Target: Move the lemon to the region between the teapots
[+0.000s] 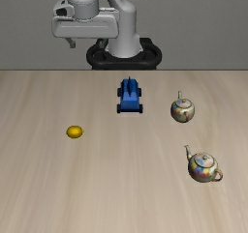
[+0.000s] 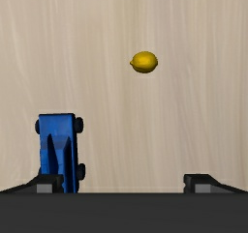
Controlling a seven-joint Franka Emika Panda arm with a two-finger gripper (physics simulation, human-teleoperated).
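Yellow and oval, at rest on the pale wooden worktop (image 1: pixel 58 193): so recorded of the lemon (image 2: pixel 144 61). Found well apart from the pincer (image 2: pixel 124 185), out ahead of it and slightly off its centre line. Not touched by either finger.

Pincer state checked in the wrist view: released, fingers (image 2: pixel 44 186) spread wide, nothing gripped between them. Held clear above the worktop.

Blue toy car (image 2: pixel 61 150) noted much closer to the pincer than the lemon, just ahead of one fingertip and lined up lengthwise with the pincer's forward direction. Cannot tell whether car and fingertip overlap in height; no contact seen.

Teapots logged from the exterior view, both cream with painted pattern, both upright. Nearer teapot (image 1: pixel 183 108) set beyond the toy car toward the exterior view's right; farther teapot (image 1: pixel 204 166) well apart from the pincer, farther out on that same side. Lemon placed on the opposite side of the toy car, well apart from both teapots and not between them.
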